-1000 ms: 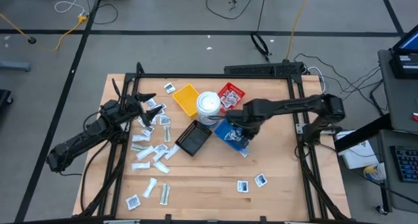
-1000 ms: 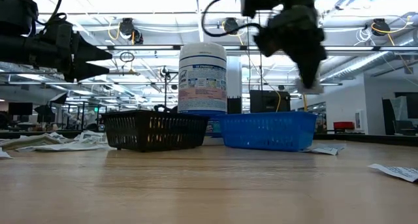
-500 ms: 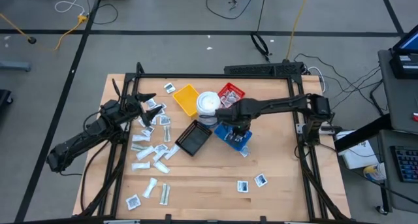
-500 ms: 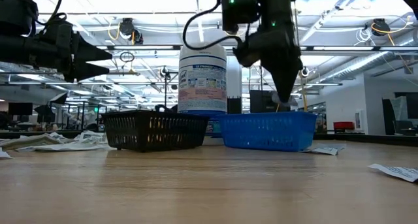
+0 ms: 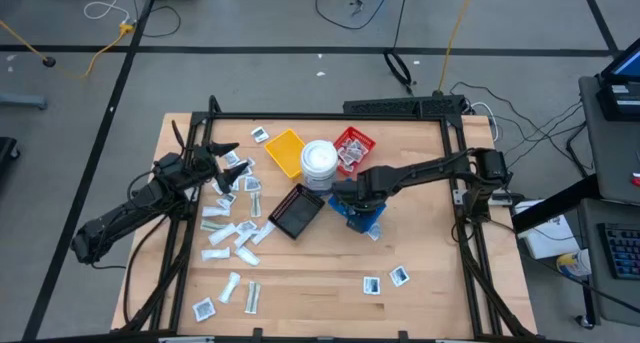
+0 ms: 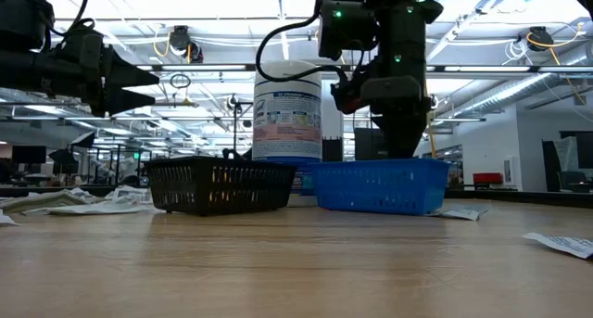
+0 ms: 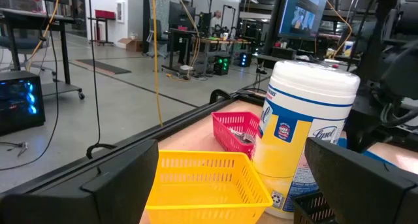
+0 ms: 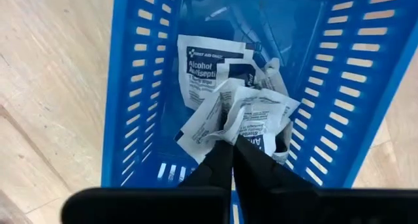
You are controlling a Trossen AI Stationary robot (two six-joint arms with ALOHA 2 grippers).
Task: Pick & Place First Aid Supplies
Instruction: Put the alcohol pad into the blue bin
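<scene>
Lowering into the blue tray [image 8: 124,87], my right tool [image 8: 233,152] now sits well down between its walls; a second ago it was raised beside the tray with a white packet hanging from it. The right wrist view shows the two fingers pressed together, pinching an alcohol-wipe packet [image 8: 258,123] that lies on the other packets [image 8: 206,70] already in the tray. I judge the drop imminent: the packet is at its place and only release remains. My left tool [image 5: 222,161] waits, unmoved, fingers spread wide and empty, over the scattered first aid supplies [image 5: 232,235] on the left of the desk [image 5: 310,273]. Many packets, including two near the front right [image 5: 385,280], are not yet sorted.
</scene>
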